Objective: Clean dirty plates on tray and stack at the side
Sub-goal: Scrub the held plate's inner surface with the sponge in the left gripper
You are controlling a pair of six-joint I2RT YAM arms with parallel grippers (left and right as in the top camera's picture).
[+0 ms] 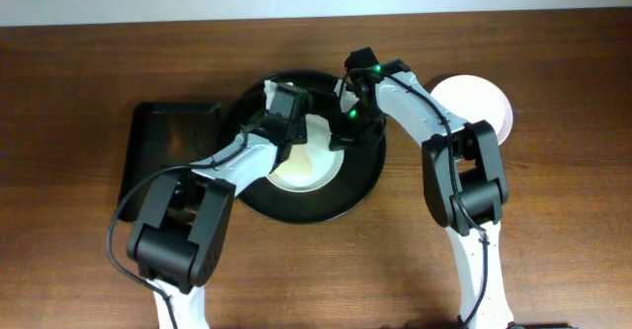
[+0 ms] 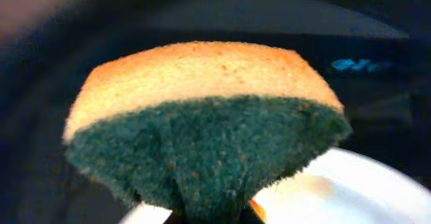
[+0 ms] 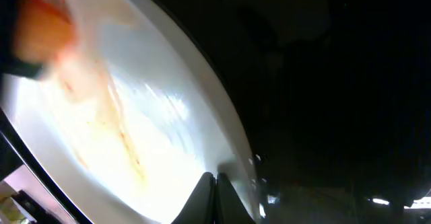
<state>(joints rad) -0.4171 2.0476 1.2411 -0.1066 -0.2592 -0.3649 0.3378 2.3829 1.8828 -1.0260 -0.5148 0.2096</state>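
On the round black tray (image 1: 360,176) lies a white plate (image 1: 308,161). My left gripper (image 1: 286,112) hovers over its far left part, shut on a sponge (image 2: 202,116) with an orange top and a green scouring face. Below the sponge the plate (image 2: 357,190) shows a faint orange smear (image 2: 313,183). At the plate's right rim my right gripper (image 1: 346,131) is shut; in the right wrist view its tips (image 3: 216,183) meet against the plate (image 3: 135,123), which has orange streaks. A second white plate (image 1: 481,107) rests on the bare tabletop at the right.
A smaller rectangular black tray (image 1: 168,146) lies left of the round tray, partly under my left arm. Dark-brown wood tabletop (image 1: 553,220) spreads around both trays. A pale wall edge runs along the table's far side.
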